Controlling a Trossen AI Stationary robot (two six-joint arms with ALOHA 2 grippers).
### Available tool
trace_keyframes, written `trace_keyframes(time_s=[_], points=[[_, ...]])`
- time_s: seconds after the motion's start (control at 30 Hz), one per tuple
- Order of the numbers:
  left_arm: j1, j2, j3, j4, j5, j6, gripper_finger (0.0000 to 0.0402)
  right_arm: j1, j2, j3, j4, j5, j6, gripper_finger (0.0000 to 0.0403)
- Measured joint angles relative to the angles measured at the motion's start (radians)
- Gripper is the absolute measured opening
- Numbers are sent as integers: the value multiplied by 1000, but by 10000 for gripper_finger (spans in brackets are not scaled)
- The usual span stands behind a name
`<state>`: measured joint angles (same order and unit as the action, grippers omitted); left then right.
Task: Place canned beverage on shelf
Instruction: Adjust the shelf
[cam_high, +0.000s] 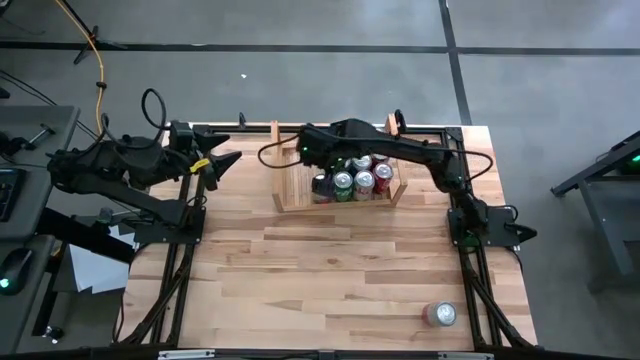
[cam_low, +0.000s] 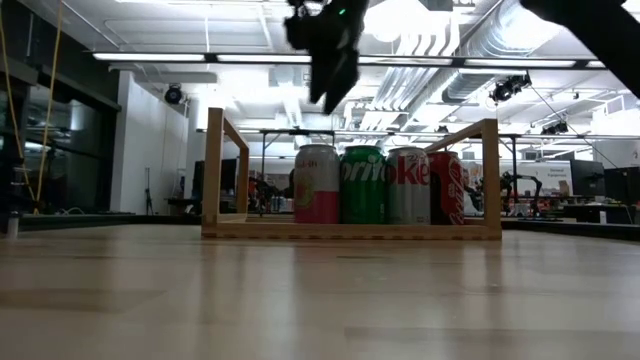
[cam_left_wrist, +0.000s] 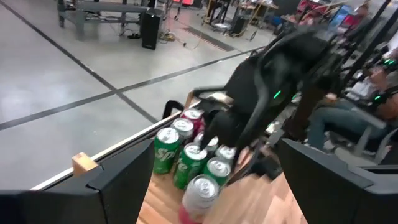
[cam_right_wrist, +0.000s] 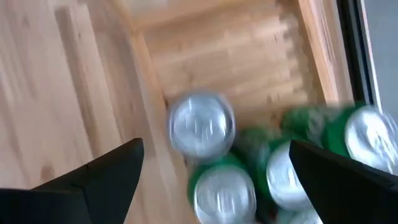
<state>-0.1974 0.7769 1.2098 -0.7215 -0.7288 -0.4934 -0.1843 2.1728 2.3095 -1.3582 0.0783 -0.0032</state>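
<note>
Shelf (cam_high: 290, 200): pale slatted wood, long axis across the table. Metal cans upright inside, pink can (cam_low: 316, 184) at the row's end. Right gripper (cam_low: 330, 85) above it, jaws wide, empty. Left gripper (cam_high: 225, 163) beside shelf, open.

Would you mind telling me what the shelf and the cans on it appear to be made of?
The shelf looks like pale, unfinished wood, with visible grain and slats. The cans look like thin metal, probably aluminium: shiny silver tops, glossy printed sides.
</note>
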Motion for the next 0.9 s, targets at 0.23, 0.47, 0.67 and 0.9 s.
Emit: trace_keyframes(time_s=[0.23, 0.47, 0.67, 0.9], points=[[0, 4, -8, -21, -18, 37, 331, 29, -162, -103, -68, 3, 7, 387], [0, -63, -251, 261, 48, 58, 331, 65, -574, -599, 183, 26, 195, 387], [57, -87, -504, 805, 244, 145, 331, 115, -923, -994, 652, 23, 397, 387], [240, -23, -536, 944, 622, 148, 330, 134, -1102, -1180, 1112, 25, 306, 387]])
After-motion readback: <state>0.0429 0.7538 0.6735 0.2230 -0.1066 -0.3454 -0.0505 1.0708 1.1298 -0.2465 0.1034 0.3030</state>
